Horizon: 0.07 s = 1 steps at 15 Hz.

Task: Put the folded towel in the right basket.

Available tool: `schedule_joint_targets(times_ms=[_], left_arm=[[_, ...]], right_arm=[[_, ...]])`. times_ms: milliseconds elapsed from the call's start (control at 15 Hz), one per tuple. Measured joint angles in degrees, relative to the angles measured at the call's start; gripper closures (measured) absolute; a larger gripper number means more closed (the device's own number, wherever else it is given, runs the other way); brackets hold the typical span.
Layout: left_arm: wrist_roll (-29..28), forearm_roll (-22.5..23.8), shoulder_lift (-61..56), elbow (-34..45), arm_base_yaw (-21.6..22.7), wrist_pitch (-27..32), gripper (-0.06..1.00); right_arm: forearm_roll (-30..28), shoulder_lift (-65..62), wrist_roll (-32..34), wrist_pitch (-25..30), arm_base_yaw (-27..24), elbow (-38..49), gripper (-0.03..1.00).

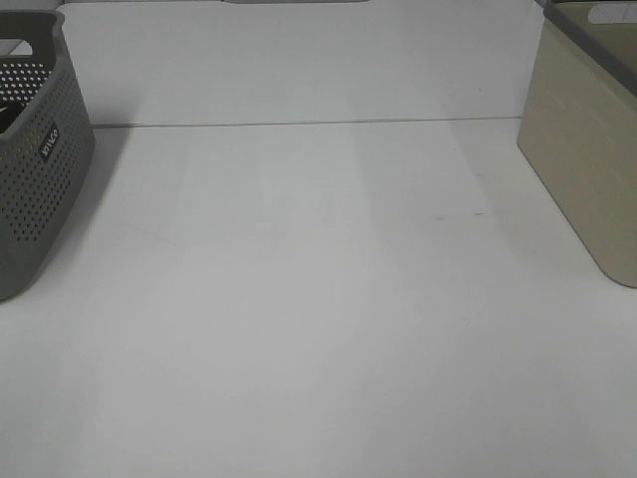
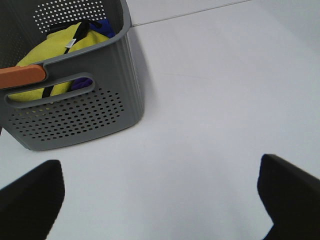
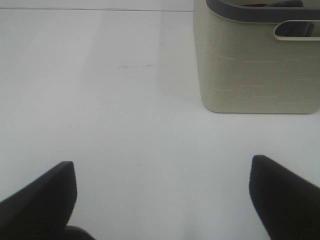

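Exterior high: beige basket point(image 1: 582, 149) cropped, contents unseen.

left gripper point(image 2: 160, 200): my jaws spread wide, nothing between them, hanging above the surface | right gripper point(image 3: 162, 200): my jaws likewise spread wide, nothing held, also off the surface | overhead view: neither of my arms shows
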Motion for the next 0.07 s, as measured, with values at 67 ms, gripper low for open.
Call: schedule_joint_targets(times_ms=[67], left_arm=[[0.0, 0.0, 0.0, 0.0, 0.0, 0.0, -0.04]], right_arm=[[0.0, 0.0, 0.0, 0.0, 0.0, 0.0, 0.10]])
